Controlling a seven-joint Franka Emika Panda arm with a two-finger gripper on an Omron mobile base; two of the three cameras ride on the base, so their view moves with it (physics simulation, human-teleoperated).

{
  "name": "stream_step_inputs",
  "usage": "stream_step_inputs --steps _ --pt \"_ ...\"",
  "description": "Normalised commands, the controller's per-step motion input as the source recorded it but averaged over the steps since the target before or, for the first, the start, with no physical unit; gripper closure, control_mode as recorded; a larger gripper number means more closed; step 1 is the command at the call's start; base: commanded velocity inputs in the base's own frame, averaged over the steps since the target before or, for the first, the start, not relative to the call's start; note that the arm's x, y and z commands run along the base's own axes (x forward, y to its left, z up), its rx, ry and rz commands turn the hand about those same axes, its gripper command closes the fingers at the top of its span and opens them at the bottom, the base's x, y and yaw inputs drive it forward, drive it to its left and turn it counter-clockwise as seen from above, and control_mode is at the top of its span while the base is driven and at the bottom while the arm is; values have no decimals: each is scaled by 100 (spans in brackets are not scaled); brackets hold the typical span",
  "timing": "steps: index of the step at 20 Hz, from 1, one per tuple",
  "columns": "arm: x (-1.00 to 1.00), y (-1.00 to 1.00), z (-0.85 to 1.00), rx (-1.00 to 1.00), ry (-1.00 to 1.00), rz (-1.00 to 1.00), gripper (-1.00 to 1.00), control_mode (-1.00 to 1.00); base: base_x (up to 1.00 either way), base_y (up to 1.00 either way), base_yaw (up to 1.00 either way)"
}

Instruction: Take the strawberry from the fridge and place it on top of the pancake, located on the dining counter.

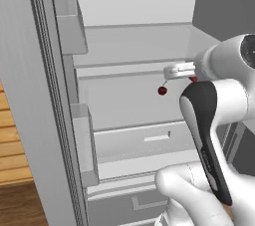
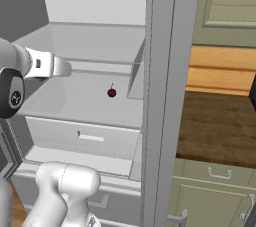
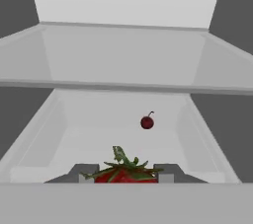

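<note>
jaws closed on strawberry (image 3: 126, 172) | berry bottom cut off | cherry (image 3: 147, 122) beyond

White arm rises from lower right of left base view, dark-banded wrist bent, hand reaching level toward frame centre; gripper (image 1: 191, 74) at centre right there, at left edge in right base view (image 2: 62, 67). In hand view the fingers (image 3: 85, 172) sit at bottom centre, closed against the strawberry (image 3: 126, 171) held between them
</note>
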Motion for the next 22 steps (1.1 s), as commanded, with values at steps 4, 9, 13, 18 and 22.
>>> stream_step_inputs --steps 4,9,13,18,22 --pt "0 0 -10 0 0 5 100 -100 0 0 0" --pt "-20 -16 -22 0 0 5 100 -100 0 0 0" --pt "-18 -2 -18 0 0 1 100 -100 0 0 0" --pt "-10 0 -2 0 -1 1 100 100 -74 0 0" --pt "0 0 0 0 0 0 100 100 -99 2 -1"
